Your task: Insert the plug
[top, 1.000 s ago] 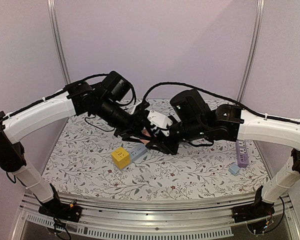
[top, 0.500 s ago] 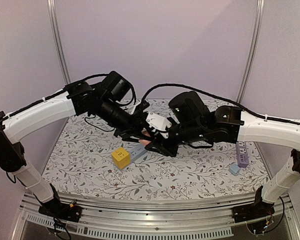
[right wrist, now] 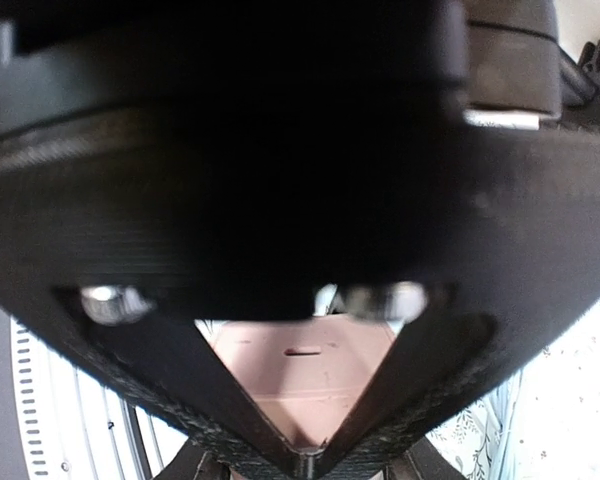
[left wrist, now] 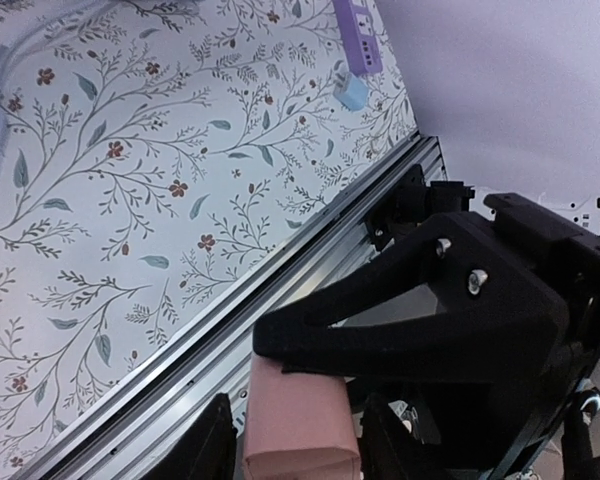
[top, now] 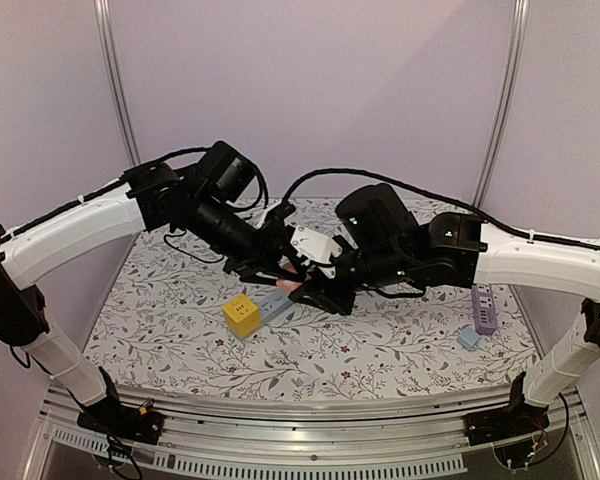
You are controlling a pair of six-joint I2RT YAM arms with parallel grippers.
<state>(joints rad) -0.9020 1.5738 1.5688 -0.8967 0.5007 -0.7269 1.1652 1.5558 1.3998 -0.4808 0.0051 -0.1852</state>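
Observation:
A pink plug block (top: 295,284) hangs above the table between the two arms. In the left wrist view the pink plug (left wrist: 300,420) sits between the fingers of my left gripper (left wrist: 298,440), which is part open around it. The right gripper's black finger lies across its far end. My left gripper (top: 284,272) and right gripper (top: 311,287) cross each other tightly. In the right wrist view the pink plug (right wrist: 305,375) shows one flat face with a thin slot. It is framed by the other gripper's black V, with my right gripper (right wrist: 308,468) closed around it. A light blue power strip (top: 275,305) lies just below.
A yellow socket cube (top: 242,315) stands beside the blue strip. A purple power strip (top: 484,306) and a small pale blue cube (top: 468,338) lie at the right edge, the purple strip (left wrist: 358,35) also showing far off in the left wrist view. The flowered table cloth (top: 380,350) ends at a metal rail (left wrist: 230,310).
The right arm has barely moved and stays against the left gripper. The pink plug stays held in the same spot.

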